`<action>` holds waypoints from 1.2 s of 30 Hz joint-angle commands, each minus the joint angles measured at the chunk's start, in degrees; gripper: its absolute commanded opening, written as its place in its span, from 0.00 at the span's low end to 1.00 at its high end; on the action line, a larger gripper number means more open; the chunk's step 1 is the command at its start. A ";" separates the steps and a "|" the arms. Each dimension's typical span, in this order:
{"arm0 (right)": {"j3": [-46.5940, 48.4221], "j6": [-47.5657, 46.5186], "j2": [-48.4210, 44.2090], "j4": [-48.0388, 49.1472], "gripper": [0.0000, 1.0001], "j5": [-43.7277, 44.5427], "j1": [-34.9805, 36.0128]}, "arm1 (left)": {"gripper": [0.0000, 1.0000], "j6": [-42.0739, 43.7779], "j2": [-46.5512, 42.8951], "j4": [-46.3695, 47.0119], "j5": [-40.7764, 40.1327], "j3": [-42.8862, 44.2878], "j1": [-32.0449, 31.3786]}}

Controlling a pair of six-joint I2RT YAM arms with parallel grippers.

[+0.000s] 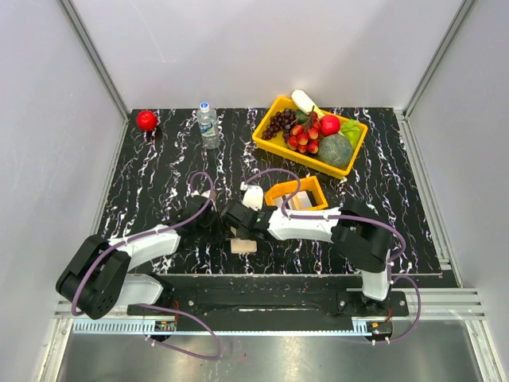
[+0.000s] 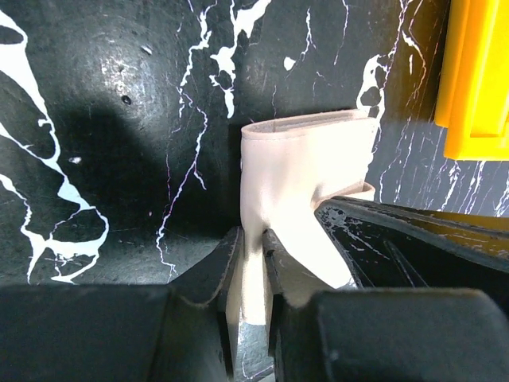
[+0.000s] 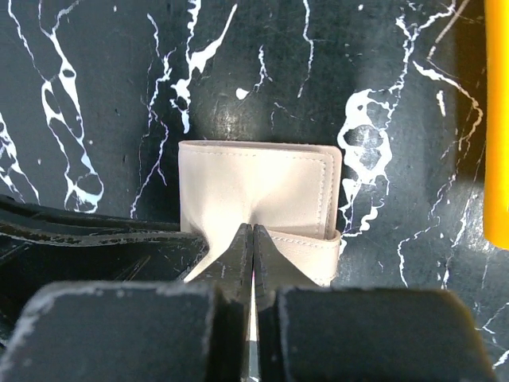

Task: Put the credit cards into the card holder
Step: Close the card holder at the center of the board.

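Card holder (image 1: 244, 245) near front edge of desk (image 1: 159, 183), about centre. Left arm (image 1: 151, 243) reaches in from left of it, right arm (image 1: 306, 225) from right. Small tray (image 1: 274, 193) just behind and right of card holder. Large tray (image 1: 266, 137) at back right, fruit and vegetables (image 1: 306, 131) inside. Bottle (image 1: 208, 126) upright at back, left of large tray. Round fruit (image 1: 146, 120) in back left corner, well apart from bottle.

No text, brand or number can be read in any view. The bottle (image 1: 208, 126), at about eleven o'clock on the tabletop (image 1: 159, 199), wears a label band that is too small to make out. The card holder (image 3: 254, 187) shows plain beige faces with stitched edges, unlettered.
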 commanded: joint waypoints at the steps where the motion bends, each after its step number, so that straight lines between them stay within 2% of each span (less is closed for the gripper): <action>1: -7.32 8.49 -0.77 -0.85 0.00 2.87 2.48 | 0.16 -2.05 -1.12 2.65 -3.36 -1.11 -0.22; 8: -18.04 14.74 -1.47 9.33 0.00 5.34 4.06 | 0.16 -3.55 -1.65 4.86 -4.50 -3.04 -0.22; 12: -19.11 17.11 1.51 11.81 0.00 8.41 6.70 | 0.15 -4.08 -1.73 5.21 -4.42 -3.13 -0.22; 16: -18.76 23.78 6.78 11.99 0.00 10.43 9.68 | 0.15 -4.34 -1.91 4.86 -5.20 -3.31 -0.22; 20: -22.79 36.77 9.51 12.86 0.00 9.39 10.92 | 0.14 -4.61 -1.91 4.77 -4.86 -4.19 -0.22; 22: -27.26 42.05 11.70 19.51 0.00 6.41 10.92 | 0.13 -4.43 -2.00 4.77 -4.59 -4.71 -0.22; 24: -32.19 44.70 15.12 30.58 0.00 0.97 10.22 | 0.13 -4.17 -2.08 4.86 -4.68 -5.42 -0.13; 26: -34.83 48.31 18.29 36.56 0.00 -2.65 9.95 | 0.13 -3.73 -2.17 5.64 -4.42 -6.38 -0.22; 30: -35.54 47.26 23.13 43.87 0.00 -10.38 5.92 | 0.12 -3.02 -2.79 6.18 -4.76 -7.44 -0.22; 36: -45.73 57.27 29.89 63.98 0.00 -18.47 3.10 | 0.12 -3.20 -5.25 5.91 -6.00 -8.93 -0.22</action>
